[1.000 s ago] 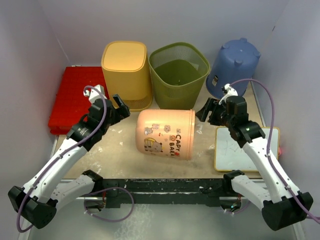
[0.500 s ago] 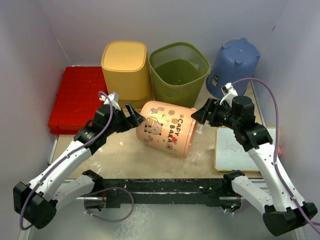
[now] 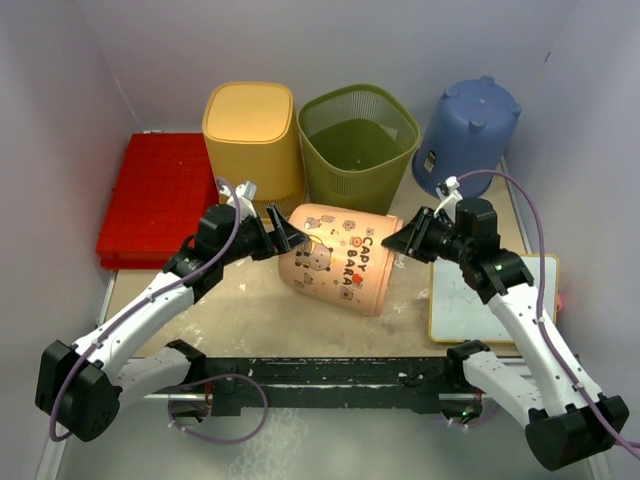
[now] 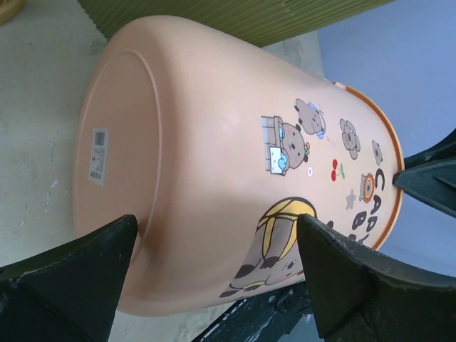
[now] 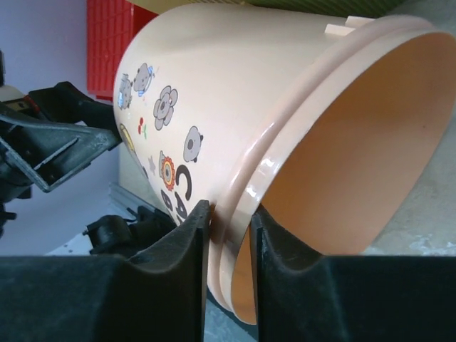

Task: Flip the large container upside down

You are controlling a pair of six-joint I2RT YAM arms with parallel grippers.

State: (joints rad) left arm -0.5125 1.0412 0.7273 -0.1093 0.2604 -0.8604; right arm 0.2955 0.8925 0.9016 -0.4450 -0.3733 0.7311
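Note:
The large container (image 3: 335, 258) is a peach bucket printed with cartoon animals. It lies tilted on its side mid-table, base to the left and open mouth to the right. My right gripper (image 3: 398, 240) is shut on its rim; in the right wrist view one finger presses the outer wall and the other sits inside the mouth, with the gripper (image 5: 231, 210) pinching the container (image 5: 206, 92). My left gripper (image 3: 275, 233) stands open at the base end. In the left wrist view the left gripper (image 4: 217, 228) straddles the lower side of the container (image 4: 214, 135); whether its fingers touch the wall is unclear.
Behind the container stand a yellow bin (image 3: 250, 135), a green slotted basket (image 3: 358, 145) and an upturned blue bucket (image 3: 468, 125). A red crate (image 3: 150, 195) lies at the left. A white board (image 3: 492, 298) lies at the right, under my right arm.
The right gripper has closed onto the container's rim. The container has tipped and shifted toward the back. The left gripper has moved right, up to the base end.

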